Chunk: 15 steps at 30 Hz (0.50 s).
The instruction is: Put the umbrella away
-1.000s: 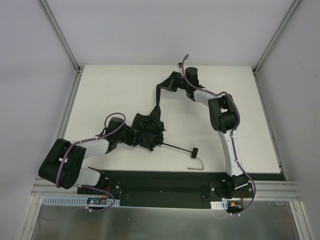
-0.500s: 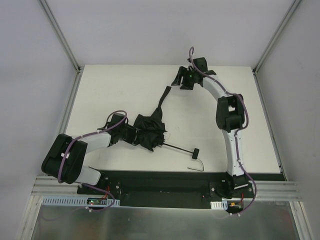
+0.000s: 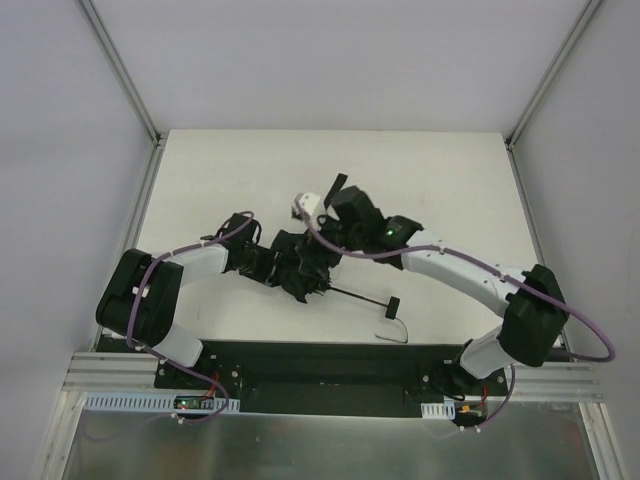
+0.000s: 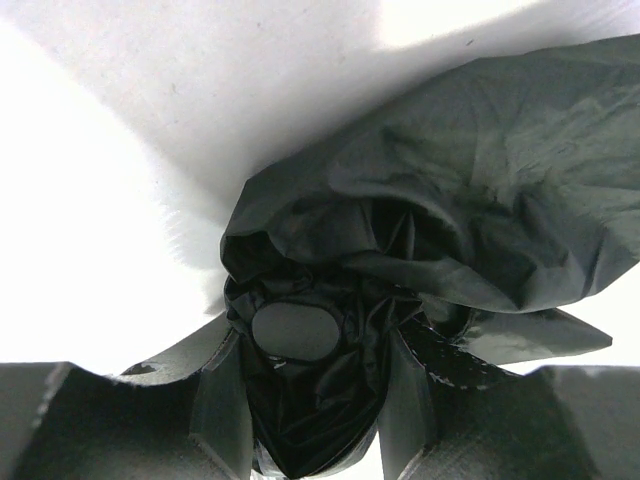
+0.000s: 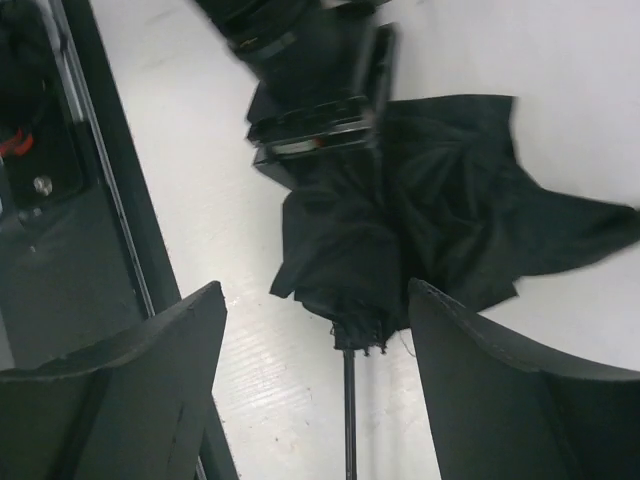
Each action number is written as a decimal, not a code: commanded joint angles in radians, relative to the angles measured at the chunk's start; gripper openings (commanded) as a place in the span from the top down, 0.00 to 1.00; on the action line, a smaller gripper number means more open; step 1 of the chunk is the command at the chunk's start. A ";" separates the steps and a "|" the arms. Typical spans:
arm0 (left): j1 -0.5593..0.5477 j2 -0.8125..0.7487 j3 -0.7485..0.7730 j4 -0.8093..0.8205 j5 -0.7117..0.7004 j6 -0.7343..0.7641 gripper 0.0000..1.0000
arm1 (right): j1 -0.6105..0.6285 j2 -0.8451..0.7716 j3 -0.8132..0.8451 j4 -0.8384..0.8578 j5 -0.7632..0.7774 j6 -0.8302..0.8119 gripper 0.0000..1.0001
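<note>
The left gripper [image 4: 312,400] is clamping the limp, bunched canopy of the umbrella [image 3: 303,268] lying mid-way across the table [image 3: 220,180]. The right gripper [image 5: 315,300] is hovering above, fingers apart. The stiff shaft [image 3: 355,294] probably offers the surer hold.

Bright glare whitens the table [image 4: 90,200] while the umbrella [image 5: 440,210] looks slightly blurred.

Half lost from sight: the black fabric folding umbrella [image 3: 303,270].
From above, the black two-finger left gripper [image 3: 270,264] is buried in its left side, fingertips impossible to tell from cloth; the right arm's black wrist [image 3: 352,216] covers its far right edge. Seen from the right wrist, the thin black metal shaft [image 5: 349,420] below the bundle runs off the lower edge, and the left gripper beyond is blurred.
</note>
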 commanded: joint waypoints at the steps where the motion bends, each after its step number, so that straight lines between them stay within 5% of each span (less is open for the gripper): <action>1: 0.011 0.052 -0.012 -0.268 -0.032 0.035 1.00 | 0.119 0.082 -0.034 0.116 0.131 -0.192 0.25; 8: 0.017 0.096 0.043 -0.332 -0.015 0.067 1.00 | 0.156 0.233 -0.015 0.186 0.194 -0.347 0.26; 15: 0.037 0.109 0.085 -0.372 -0.020 0.068 1.00 | 0.173 0.311 -0.035 0.209 0.164 -0.330 0.30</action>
